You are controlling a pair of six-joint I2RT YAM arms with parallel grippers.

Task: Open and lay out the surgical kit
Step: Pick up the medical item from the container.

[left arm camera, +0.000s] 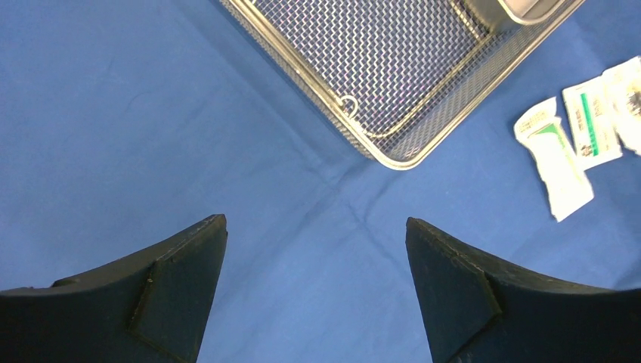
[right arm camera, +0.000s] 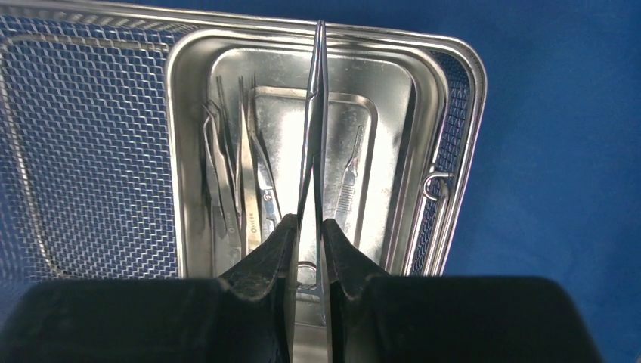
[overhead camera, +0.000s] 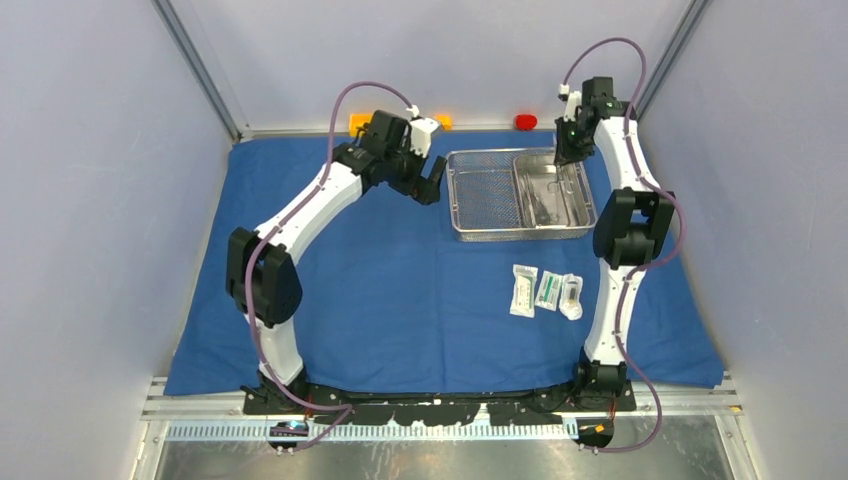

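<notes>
Right jaws clamp a slim forceps (right arm camera: 316, 113) projecting forward. Below and ahead of them, the steel tray (right arm camera: 393, 151) holds further instruments (right arm camera: 246, 181), seated in the wire-mesh basket (right arm camera: 83, 151). Left jaws stand wide apart over the blue cloth wrap (left arm camera: 151, 113); basket corner ahead, white packets (left arm camera: 586, 125) ahead-right.

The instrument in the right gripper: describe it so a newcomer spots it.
On the blue cloth sits a wire-mesh basket with a steel tray in its right half. The slim instrument is pinched in the right gripper above it, while the other instruments lie flat inside.
</notes>
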